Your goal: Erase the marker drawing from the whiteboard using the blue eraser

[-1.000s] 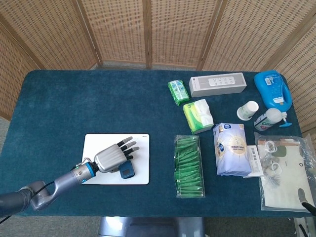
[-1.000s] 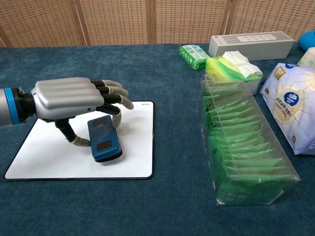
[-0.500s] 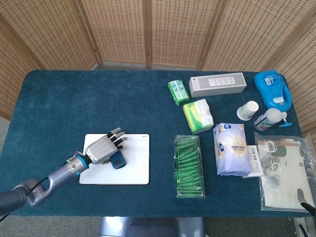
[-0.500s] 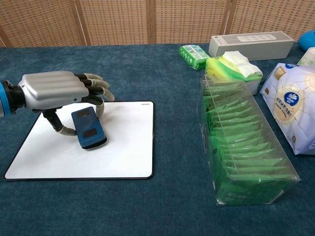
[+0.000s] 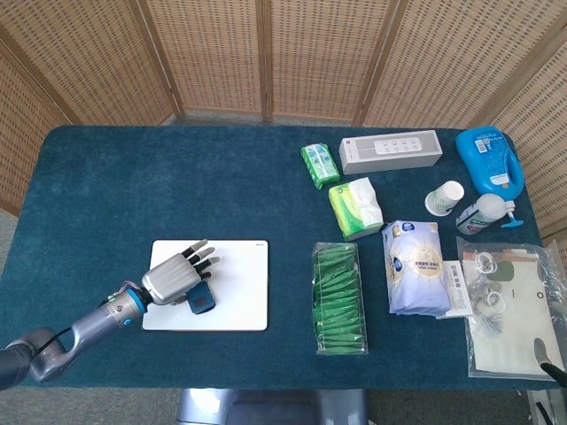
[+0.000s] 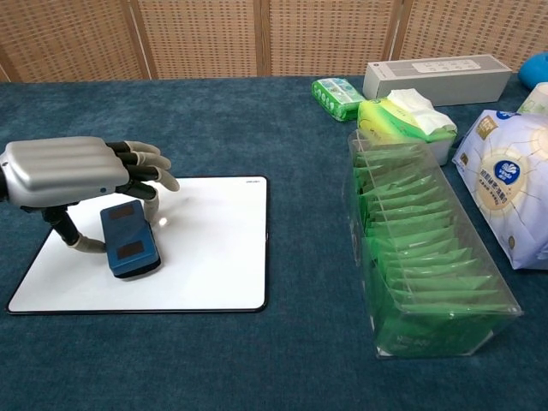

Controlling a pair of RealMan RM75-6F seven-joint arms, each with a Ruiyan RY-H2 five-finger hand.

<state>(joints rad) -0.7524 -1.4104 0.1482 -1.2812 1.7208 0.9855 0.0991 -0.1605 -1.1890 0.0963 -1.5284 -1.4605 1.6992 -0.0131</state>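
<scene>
Blue-cloth table (image 5: 133,177) carried the whiteboard (image 6: 214,257) at left, with a clear box of green packets (image 6: 419,265) just right of it, a white tissue pack (image 5: 414,266) and a grey box (image 5: 390,150) further off. Left hand (image 6: 73,171) held the blue eraser (image 6: 128,240) flat on the whiteboard's left part, thumb against one side and fingers curled over the other; board surface looked clean. Right hand's fingers just showed at the lower right edge.

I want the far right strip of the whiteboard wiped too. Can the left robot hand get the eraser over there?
Probably yes: the left robot hand holds the blue rectangular eraser, and the white rectangular whiteboard lies bare rightward.

Left hand (image 5: 170,282) holds blue eraser (image 5: 201,299) on whiteboard (image 5: 239,283).
</scene>
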